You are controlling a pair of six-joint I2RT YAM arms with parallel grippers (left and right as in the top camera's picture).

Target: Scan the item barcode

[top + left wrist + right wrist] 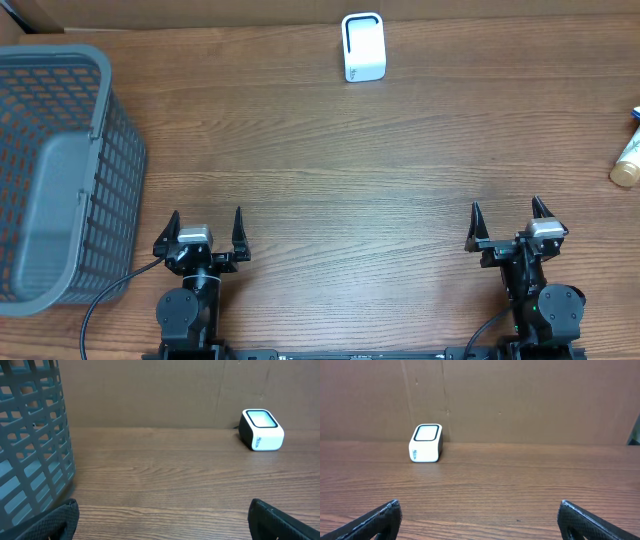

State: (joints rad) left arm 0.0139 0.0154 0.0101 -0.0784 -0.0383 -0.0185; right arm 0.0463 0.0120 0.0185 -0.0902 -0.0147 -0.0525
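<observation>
Both arms sit at the near edge of the table (320, 180), with nothing in either one. The left gripper (205, 222) has its fingers spread wide, and the right gripper (506, 212) is the same, both pointing toward the far side. The scanner (363, 47), a little white box with a dark-rimmed window, sits at the far edge just in front of the cardboard wall (520, 395), roughly between the two arms. The thing to scan looks like a tan tube (627, 164) way over at the right edge, half cut off from above and well apart from the right gripper. A grey basket (60, 170) sits off to the left, near the left gripper.
</observation>
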